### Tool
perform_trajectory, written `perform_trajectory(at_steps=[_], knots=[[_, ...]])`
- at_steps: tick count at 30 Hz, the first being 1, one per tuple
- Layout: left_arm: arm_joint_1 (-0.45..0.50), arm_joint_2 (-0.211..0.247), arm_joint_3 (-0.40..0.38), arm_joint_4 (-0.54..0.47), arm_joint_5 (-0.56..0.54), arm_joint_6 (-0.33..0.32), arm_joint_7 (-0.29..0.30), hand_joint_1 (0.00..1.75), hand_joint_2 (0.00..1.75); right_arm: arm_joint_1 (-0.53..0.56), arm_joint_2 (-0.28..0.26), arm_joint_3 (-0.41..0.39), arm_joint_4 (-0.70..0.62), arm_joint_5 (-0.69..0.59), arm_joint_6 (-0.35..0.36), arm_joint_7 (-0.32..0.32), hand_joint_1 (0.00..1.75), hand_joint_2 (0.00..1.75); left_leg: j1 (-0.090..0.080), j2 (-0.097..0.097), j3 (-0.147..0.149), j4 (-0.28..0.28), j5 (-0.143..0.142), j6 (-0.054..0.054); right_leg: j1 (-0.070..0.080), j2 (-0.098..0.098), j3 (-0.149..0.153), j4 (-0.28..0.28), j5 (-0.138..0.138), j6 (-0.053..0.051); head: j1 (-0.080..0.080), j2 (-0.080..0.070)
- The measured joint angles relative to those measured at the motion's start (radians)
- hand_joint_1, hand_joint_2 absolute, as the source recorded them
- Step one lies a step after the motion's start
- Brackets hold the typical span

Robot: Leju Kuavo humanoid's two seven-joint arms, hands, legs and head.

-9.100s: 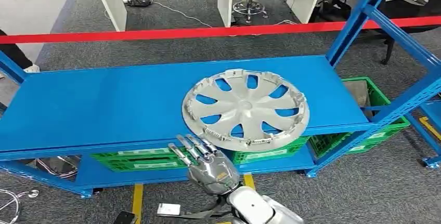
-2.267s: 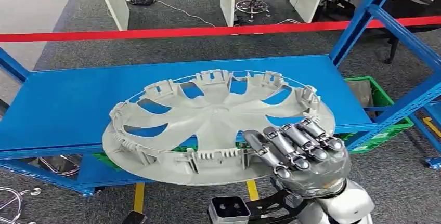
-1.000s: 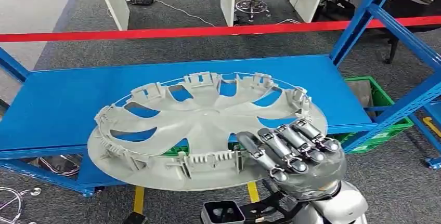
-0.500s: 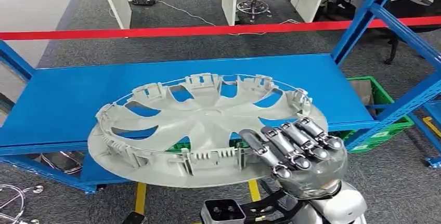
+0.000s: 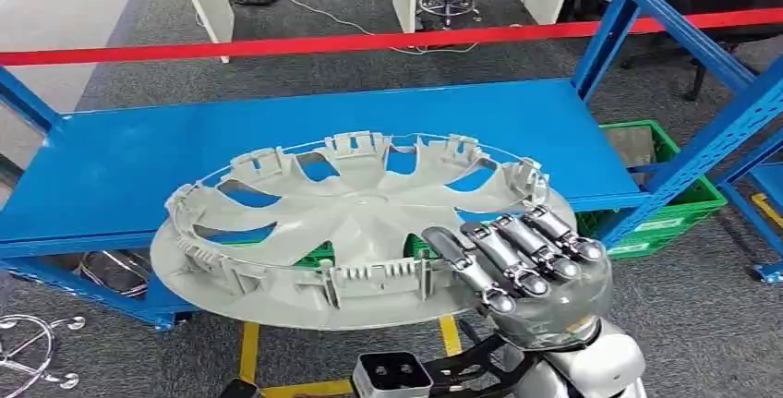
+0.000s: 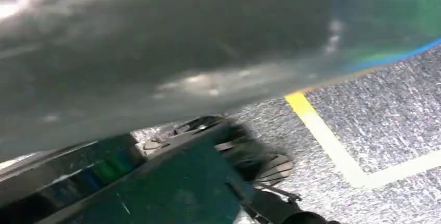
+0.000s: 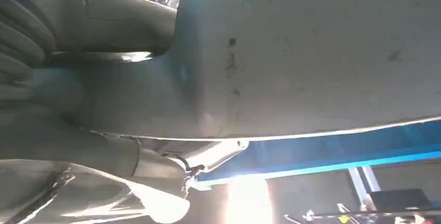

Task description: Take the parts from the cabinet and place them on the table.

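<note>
Just then the right hand (image 5: pixel 536 273) gripped the near rim of the grey hubcap (image 5: pixel 360 227), fingers (image 5: pixel 503 250) curled over its edge. The hubcap was held roughly level, inner side up, in front of the blue shelf (image 5: pixel 138 172). Green crates (image 5: pixel 669 209) sat under the shelf. From the left wrist camera the left hand's state could not be told.

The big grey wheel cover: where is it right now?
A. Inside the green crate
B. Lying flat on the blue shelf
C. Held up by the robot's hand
C: the right hand grips the wheel cover at its near rim, lifted clear of the blue shelf.
</note>
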Motion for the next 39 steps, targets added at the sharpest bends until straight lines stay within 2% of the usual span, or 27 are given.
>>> perform_trajectory(at_steps=[1,2,4,6,8,10,11,12,13,15,17,18,20,21,22,23,25,26,28,29,30,31,32,33,36,37,39], knots=[[-0.002,0.0,0.0,0.0,0.0,0.0,0.0,0.0,0.0,0.0,0.0,0.0,0.0,0.0,0.0,0.0,1.75,1.75,0.0,0.0,0.043,-0.08,-0.015,0.001,0.003,0.0,-0.005,0.001,0.006,0.008,0.0,0.0],[-0.004,-0.001,0.0,0.0,0.0,0.0,0.0,0.0,0.0,0.0,0.0,0.0,0.0,0.0,0.0,0.002,1.75,1.75,-0.007,-0.005,0.056,-0.109,-0.018,0.01,0.005,0.001,-0.01,0.001,0.014,0.017,0.002,0.0],[-0.004,0.0,0.0,0.0,0.0,0.001,0.0,0.0,0.0,0.0,0.0,0.002,0.0,0.0,0.0,0.009,1.75,1.75,-0.011,-0.006,0.039,-0.097,-0.01,0.023,0.003,0.0,-0.012,-0.004,0.032,0.03,0.0,0.0],[0.0,0.001,0.0,0.0,0.0,0.001,0.001,0.0,0.0,0.0,0.0,0.002,0.0,0.0,0.0,0.015,1.75,1.75,-0.007,-0.002,0.024,-0.108,0.01,0.047,0.0,0.0,-0.019,-0.009,0.041,0.046,0.001,0.0],[-0.002,0.002,0.001,0.0,-0.003,0.001,0.002,0.0,0.0,0.0,-0.002,0.002,0.0,-0.001,0.0,0.019,1.75,1.75,-0.008,0.002,0.0,-0.106,0.032,0.064,0.001,0.007,-0.055,0.065,-0.061,0.045,0.005,0.0],[-0.001,0.002,0.002,0.0,-0.003,0.001,0.002,0.0,0.0,0.001,-0.002,0.002,0.0,-0.001,0.0,0.025,1.75,1.75,-0.015,0.004,-0.027,-0.104,0.052,0.07,0.004,0.011,-0.091,0.218,-0.161,0.045,0.005,0.0],[-0.001,0.003,0.002,0.0,-0.004,0.001,0.003,0.0,0.0,0.001,-0.002,0.001,0.0,-0.001,0.0,0.029,1.75,1.75,-0.019,0.005,-0.042,-0.103,0.063,0.072,0.005,0.011,-0.104,0.286,-0.184,0.044,0.006,0.0],[0.0,0.004,0.003,0.0,-0.006,0.002,0.003,0.0,0.0,0.002,-0.002,0.001,0.0,-0.001,0.0,0.033,1.75,1.75,-0.024,0.006,-0.056,-0.101,0.073,0.074,0.008,0.011,-0.096,0.312,-0.175,0.04,0.005,0.0],[0.0,0.005,0.003,0.0,-0.007,0.003,0.003,0.0,0.0,0.002,-0.002,0.0,0.0,-0.001,0.0,0.034,1.75,1.75,-0.028,0.006,-0.069,-0.1,0.082,0.075,0.011,0.011,-0.065,0.292,-0.144,0.034,0.005,0.0],[0.0,0.007,0.004,0.0,-0.013,0.004,0.004,0.0,0.0,0.002,-0.002,0.0,-0.001,-0.001,0.0,0.038,1.75,1.75,-0.034,0.004,-0.09,-0.097,0.099,0.074,0.022,0.011,0.051,0.138,-0.075,0.014,0.005,0.0],[-0.001,0.005,0.005,0.0,-0.015,0.004,0.003,0.0,0.0,0.002,-0.002,0.0,-0.002,-0.001,0.0,0.041,1.75,1.75,-0.042,0.003,-0.098,-0.092,0.112,0.068,0.031,0.013,0.17,-0.029,-0.105,-0.01,0.004,0.0],[-0.001,0.007,0.005,0.0,-0.015,0.004,0.003,0.0,0.0,0.002,-0.002,0.0,-0.006,-0.001,0.0,0.043,1.75,1.75,-0.036,0.003,-0.103,-0.093,0.124,0.063,0.033,0.013,0.175,-0.057,-0.114,-0.002,0.004,0.0],[-0.002,0.008,0.006,0.0,-0.015,0.007,0.003,0.0,0.0,0.003,-0.002,-0.001,-0.01,-0.001,0.0,0.043,1.75,1.75,-0.031,0.004,-0.109,-0.097,0.144,0.053,0.039,0.016,0.161,-0.052,-0.099,-0.006,0.005,0.0],[0.0,0.01,0.007,0.0,-0.014,0.008,0.003,0.0,0.0,0.004,-0.002,-0.001,-0.015,-0.001,0.0,0.042,1.75,1.75,-0.038,0.002,-0.112,-0.099,0.153,0.047,0.031,0.012,0.141,-0.063,-0.083,-0.013,0.005,0.0],[0.0,0.016,0.008,0.0,-0.014,0.008,0.003,0.0,0.0,0.004,-0.002,-0.001,-0.02,-0.001,0.0,0.04,1.75,1.75,-0.035,0.002,-0.122,-0.088,0.12,0.04,0.027,0.006,0.149,-0.064,-0.072,-0.018,0.005,0.0],[0.0,0.016,0.008,0.0,-0.013,0.01,0.002,0.0,0.0,0.006,-0.002,-0.001,-0.026,-0.001,0.0,0.039,1.75,1.75,-0.032,0.002,-0.136,-0.048,0.063,0.032,0.025,0.006,0.129,-0.065,-0.063,-0.026,0.002,0.0],[-0.002,0.019,0.011,-0.001,-0.012,0.011,0.0,0.0,0.0,0.012,-0.001,-0.005,-0.046,-0.002,0.0,0.034,1.75,1.75,-0.019,0.003,-0.171,0.104,-0.056,0.017,0.025,0.002,0.104,-0.061,-0.042,-0.028,-0.002,0.0],[-0.003,0.021,0.016,-0.001,-0.012,0.012,0.0,0.0,0.0,0.016,0.0,-0.01,-0.055,-0.002,0.0,0.031,1.75,1.75,-0.015,0.004,-0.18,0.174,-0.083,0.011,0.025,0.001,0.088,-0.058,-0.031,-0.027,-0.003,0.0],[-0.005,0.022,0.024,-0.002,-0.013,0.012,0.0,0.0,0.0,0.021,0.003,-0.024,-0.074,-0.002,0.0,0.023,1.75,1.75,-0.005,0.004,-0.157,0.208,-0.045,0.002,0.023,-0.001,0.055,-0.048,-0.014,-0.023,-0.003,0.0],[-0.007,0.022,0.024,-0.002,-0.015,0.013,0.0,0.0,0.0,0.025,0.004,-0.032,-0.082,-0.002,0.0,0.022,1.75,1.75,-0.002,0.004,-0.122,0.17,-0.008,-0.001,0.021,-0.001,0.038,-0.039,-0.008,-0.018,-0.003,0.0],[-0.009,0.024,0.024,-0.004,-0.017,0.013,0.003,0.0,0.0,0.029,0.005,-0.04,-0.092,-0.002,0.0,0.022,1.75,1.75,0.001,0.004,-0.065,0.092,0.027,-0.003,0.019,0.0,0.021,-0.029,-0.002,-0.013,-0.002,0.0],[-0.012,0.024,0.024,-0.005,-0.019,0.016,0.005,0.0,0.0,0.032,0.006,-0.047,-0.101,-0.002,0.0,0.021,1.75,1.75,0.004,0.003,0.0,0.0,0.032,-0.003,0.018,0.0,0.009,-0.02,0.002,-0.007,-0.003,0.0],[-0.017,0.024,0.024,-0.005,-0.021,0.017,0.005,0.0,0.0,0.034,0.006,-0.051,-0.109,-0.002,0.0,0.021,1.75,1.75,0.0,0.002,0.045,-0.074,-0.004,-0.001,0.021,0.0,-0.002,-0.013,0.006,-0.001,-0.004,0.0],[-0.019,0.024,0.024,-0.006,-0.022,0.018,0.005,0.0,0.0,0.035,0.007,-0.054,-0.113,-0.001,0.0,0.019,1.75,1.75,-0.004,-0.001,0.063,-0.113,-0.019,0.015,0.021,-0.001,-0.006,-0.011,0.014,0.007,0.0,0.0],[-0.021,0.024,0.025,-0.006,-0.024,0.018,0.005,0.0,0.0,0.042,0.009,-0.067,-0.12,-0.002,0.0,0.015,1.75,1.75,-0.009,-0.001,0.037,-0.112,-0.001,0.038,0.018,-0.001,-0.016,-0.019,0.045,0.03,-0.002,0.0],[-0.024,0.024,0.025,-0.007,-0.024,0.018,0.003,0.0,0.0,0.047,0.009,-0.072,-0.121,-0.002,0.0,0.014,1.75,1.75,-0.003,0.008,0.031,-0.117,0.011,0.048,0.014,0.003,-0.026,-0.01,0.024,0.034,-0.002,0.0],[-0.031,0.024,0.025,-0.009,-0.027,0.019,0.003,0.0,0.0,0.052,0.01,-0.079,-0.123,-0.002,0.0,0.014,1.75,1.75,-0.006,0.006,0.008,-0.115,0.03,0.062,0.014,0.009,-0.062,0.088,-0.09,0.037,0.005,0.0]])
